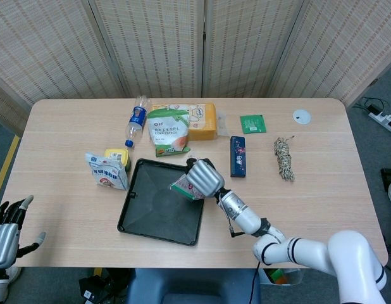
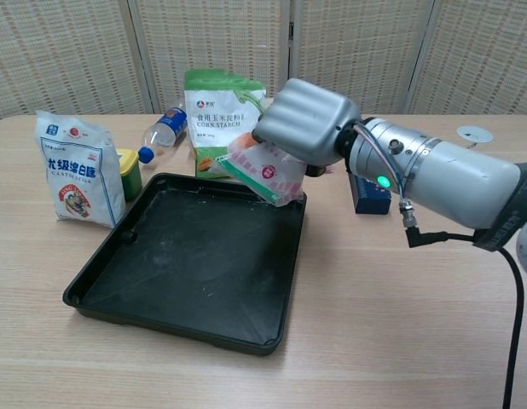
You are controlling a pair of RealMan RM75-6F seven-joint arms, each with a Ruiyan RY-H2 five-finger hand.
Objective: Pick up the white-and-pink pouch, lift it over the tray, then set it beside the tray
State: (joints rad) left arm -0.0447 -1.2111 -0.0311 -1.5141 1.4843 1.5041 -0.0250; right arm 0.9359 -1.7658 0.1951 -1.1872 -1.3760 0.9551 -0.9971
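Observation:
My right hand [image 1: 204, 178] [image 2: 308, 121] grips the white-and-pink pouch [image 1: 184, 187] [image 2: 263, 169] and holds it in the air above the right part of the black tray [image 1: 151, 209] [image 2: 170, 273]. The pouch hangs tilted under the hand, clear of the tray floor. My left hand [image 1: 7, 235] rests low at the front left corner of the head view, off the table, with fingers spread and nothing in it. The chest view does not show the left hand.
Behind the tray stand a corn starch bag [image 1: 167, 130] [image 2: 224, 119], an orange box [image 1: 202, 120] and a lying water bottle [image 1: 136, 120] [image 2: 164, 132]. A white-and-blue bag [image 1: 105, 170] [image 2: 78, 168] and yellow tub [image 1: 117, 157] sit left. A dark blue box [image 1: 238, 156], green packet [image 1: 252, 123] and rope bundle [image 1: 283, 158] lie right.

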